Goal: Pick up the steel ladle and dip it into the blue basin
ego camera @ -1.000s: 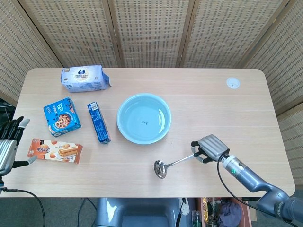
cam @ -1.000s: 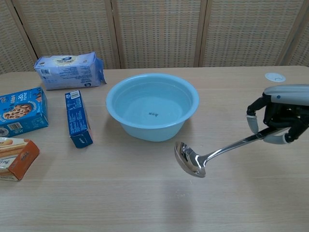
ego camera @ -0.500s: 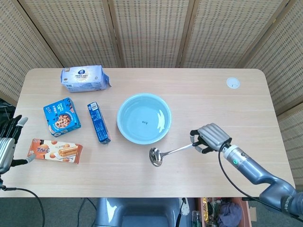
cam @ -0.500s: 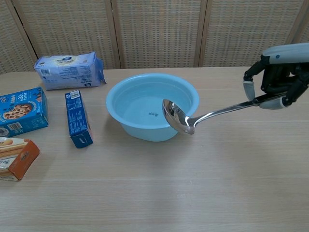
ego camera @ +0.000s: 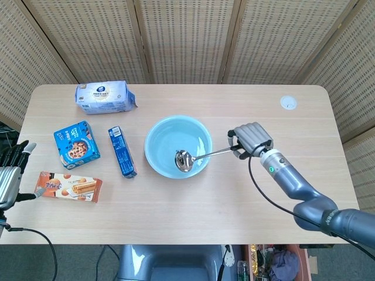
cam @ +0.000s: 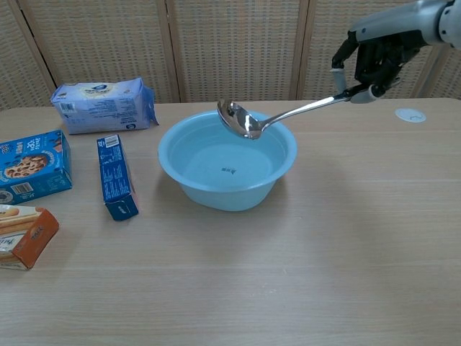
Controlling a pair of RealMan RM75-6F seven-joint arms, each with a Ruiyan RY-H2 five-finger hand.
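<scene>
The steel ladle [ego camera: 193, 158] [cam: 274, 117] hangs in the air, its bowl over the blue basin [ego camera: 158, 134] [cam: 189, 180] and above the rim. My right hand [ego camera: 251, 139] [cam: 374, 58] grips the end of the ladle's handle, out to the right of the basin. The basin holds clear water and stands at the table's middle. My left hand [ego camera: 10, 175] shows only in the head view, at the table's left edge, fingers spread and holding nothing.
On the left lie a pale blue packet [ego camera: 104, 97] [cam: 102, 105], a blue cookie box [ego camera: 77, 144] [cam: 29, 166], a slim dark blue box [ego camera: 121, 151] [cam: 115, 176] and an orange biscuit box [ego camera: 69, 186] [cam: 20, 234]. A white disc [ego camera: 287, 103] [cam: 410, 114] sits at the far right.
My right hand has lifted the ladle off the front of the table and carried it up and toward the basin; its bowl is now over the water. The left hand has barely shifted.
</scene>
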